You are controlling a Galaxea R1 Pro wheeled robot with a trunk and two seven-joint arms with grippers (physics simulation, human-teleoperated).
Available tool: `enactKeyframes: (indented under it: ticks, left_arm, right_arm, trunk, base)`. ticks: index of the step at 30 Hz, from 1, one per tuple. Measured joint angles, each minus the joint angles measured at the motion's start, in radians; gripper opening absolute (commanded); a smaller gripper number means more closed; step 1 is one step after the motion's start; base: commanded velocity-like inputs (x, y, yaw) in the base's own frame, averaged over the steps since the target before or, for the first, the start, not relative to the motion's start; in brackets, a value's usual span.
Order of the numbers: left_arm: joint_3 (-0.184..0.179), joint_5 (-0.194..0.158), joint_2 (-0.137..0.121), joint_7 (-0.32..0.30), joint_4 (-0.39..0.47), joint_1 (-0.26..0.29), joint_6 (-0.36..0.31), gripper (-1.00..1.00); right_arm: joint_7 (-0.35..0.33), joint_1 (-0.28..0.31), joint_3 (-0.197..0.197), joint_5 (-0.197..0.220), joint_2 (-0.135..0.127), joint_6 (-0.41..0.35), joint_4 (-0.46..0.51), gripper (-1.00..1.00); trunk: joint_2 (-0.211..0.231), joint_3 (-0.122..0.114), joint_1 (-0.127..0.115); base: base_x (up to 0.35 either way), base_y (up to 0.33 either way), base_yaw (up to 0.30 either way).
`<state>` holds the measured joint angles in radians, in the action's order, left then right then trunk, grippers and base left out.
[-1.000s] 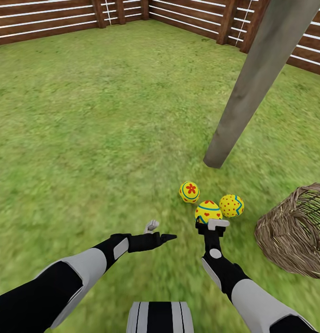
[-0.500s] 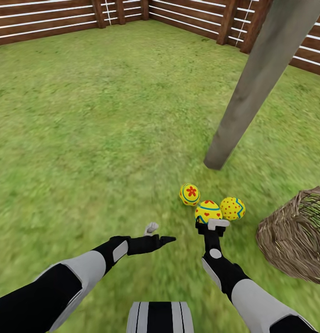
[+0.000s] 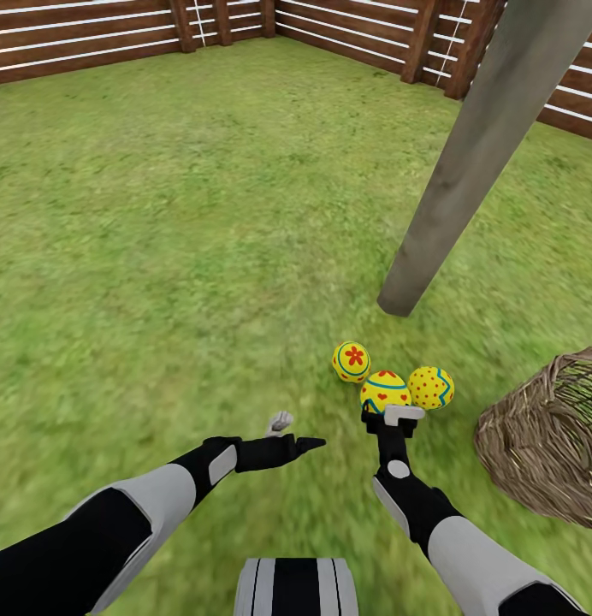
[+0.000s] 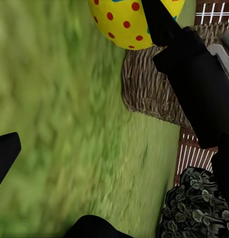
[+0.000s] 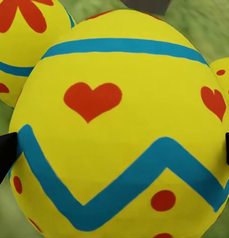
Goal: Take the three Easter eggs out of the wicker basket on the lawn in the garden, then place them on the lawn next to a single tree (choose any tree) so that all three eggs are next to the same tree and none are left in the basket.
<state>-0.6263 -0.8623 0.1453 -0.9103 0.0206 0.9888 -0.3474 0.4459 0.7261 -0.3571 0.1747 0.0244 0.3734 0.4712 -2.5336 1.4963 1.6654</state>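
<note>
- Lower centre of the head view: right gripper (image 3: pixel 393 415) with fingers spread to either side of the heart-marked egg (image 3: pixel 385 391), dark tips at that egg's flanks in the right wrist view; squeezing or merely bracketing, cannot tell
- Just beside it: flower-marked egg (image 3: pixel 352 360) at upper left, dotted egg (image 3: pixel 431 387) at right, all three resting on the lawn (image 3: pixel 185 257) near the tree (image 3: pixel 467 162) trunk foot
- Lower right edge: wicker basket (image 3: pixel 544 445) tipped over, no egg visible inside
- Left of centre: left gripper (image 3: pixel 294 432) parted, holding nothing
- Advice: spread wide, withdraw straight back, avoid nudging neighbours
</note>
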Motion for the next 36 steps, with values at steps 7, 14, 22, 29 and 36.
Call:
enactKeyframes:
  ticks: [7, 14, 22, 29, 36]
  left_arm:
    - [0.0, 0.0, 0.002, -0.001, 0.0, 0.0, 0.0, 1.0]
    - [-0.001, 0.0, 0.002, -0.002, 0.0, 0.0, 0.0, 1.0]
    - [-0.001, 0.0, 0.003, -0.004, 0.0, 0.0, -0.002, 1.0]
    - [-0.001, 0.0, 0.003, -0.005, 0.0, 0.0, -0.001, 1.0]
    - [0.0, 0.0, 0.003, -0.005, 0.0, 0.0, -0.001, 1.0]
  right_arm:
    - [0.0, 0.0, 0.0, 0.0, -0.001, 0.0, -0.001, -1.0]
    - [0.0, 0.0, 0.0, 0.0, -0.002, 0.0, -0.001, -1.0]
    - [0.0, 0.0, -0.001, -0.002, 0.008, 0.0, -0.001, 1.0]
    - [0.0, 0.0, -0.001, -0.003, 0.006, 0.0, -0.001, 1.0]
    - [0.0, 0.0, 0.0, -0.003, 0.005, 0.0, -0.001, 1.0]
  trunk:
    - [0.0, 0.0, 0.0]
    - [0.0, 0.0, 0.0]
    - [0.0, 0.0, 0.0]
    - [0.0, 0.0, 0.0]
    - [0.001, -0.019, -0.002]
  base:
    - [0.0, 0.0, 0.0]
    - [0.0, 0.0, 0.0]
    - [0.0, 0.0, 0.0]
    - [0.0, 0.0, 0.0]
    - [0.0, 0.0, 0.0]
